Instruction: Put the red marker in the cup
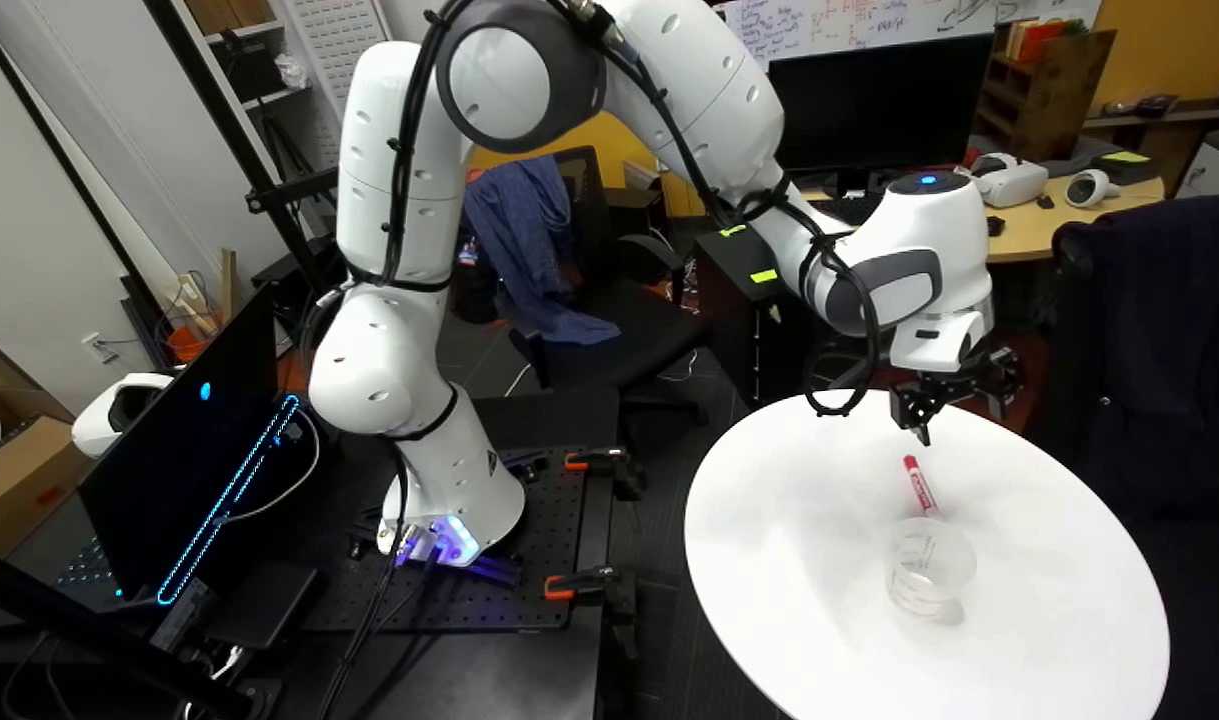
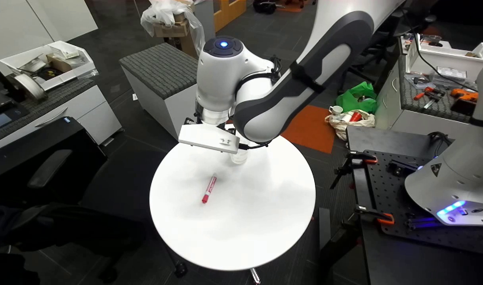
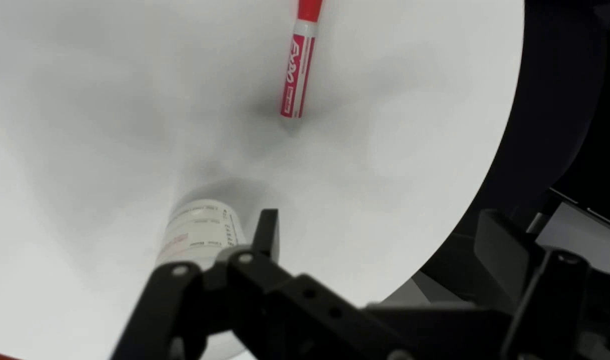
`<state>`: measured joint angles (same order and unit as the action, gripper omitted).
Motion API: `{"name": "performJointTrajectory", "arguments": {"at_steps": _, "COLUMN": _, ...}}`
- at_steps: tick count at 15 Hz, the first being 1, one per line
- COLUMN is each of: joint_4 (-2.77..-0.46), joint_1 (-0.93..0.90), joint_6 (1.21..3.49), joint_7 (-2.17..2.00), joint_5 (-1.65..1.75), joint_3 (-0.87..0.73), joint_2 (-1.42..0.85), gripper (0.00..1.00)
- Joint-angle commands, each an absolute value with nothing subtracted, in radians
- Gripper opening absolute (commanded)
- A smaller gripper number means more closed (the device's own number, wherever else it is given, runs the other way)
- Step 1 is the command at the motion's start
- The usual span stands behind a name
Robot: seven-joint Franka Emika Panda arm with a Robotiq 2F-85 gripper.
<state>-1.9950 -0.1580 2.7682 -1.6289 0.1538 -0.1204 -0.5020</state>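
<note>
The red marker (image 1: 919,485) lies on the round white table (image 1: 769,520); it also shows in an exterior view (image 2: 209,189) and at the top of the wrist view (image 3: 298,70). The clear plastic cup (image 1: 929,575) stands upright on the table, apart from the marker. In an exterior view the cup (image 2: 239,158) is partly hidden by the arm. In the wrist view the cup (image 3: 202,230) is partly covered by a finger. My gripper (image 1: 961,405) is open and empty, above the table near its edge. In the wrist view the gripper's fingers (image 3: 382,227) are wide apart.
The table's curved edge crosses the space between the fingers in the wrist view. A dark chair (image 2: 118,186) stands against the table's side. The robot's black base table (image 1: 509,660) with orange-tipped clamps (image 1: 579,583) stands beside the round table.
</note>
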Motion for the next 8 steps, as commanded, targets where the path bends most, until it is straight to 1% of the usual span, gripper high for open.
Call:
{"name": "performJointTrajectory", "arguments": {"at_steps": 1, "joint_4": -1.945, "joint_1": -0.156, "joint_6": 2.753, "joint_7": -1.578, "joint_5": 0.086, "joint_3": -0.111, "joint_2": -0.547, "gripper": 1.00}}
{"name": "performJointTrajectory", "arguments": {"at_steps": 8, "joint_4": -1.880, "joint_1": -0.152, "joint_6": 2.781, "joint_7": -1.528, "joint_5": -0.003, "joint_3": -0.092, "joint_2": -0.645, "gripper": 1.00}}
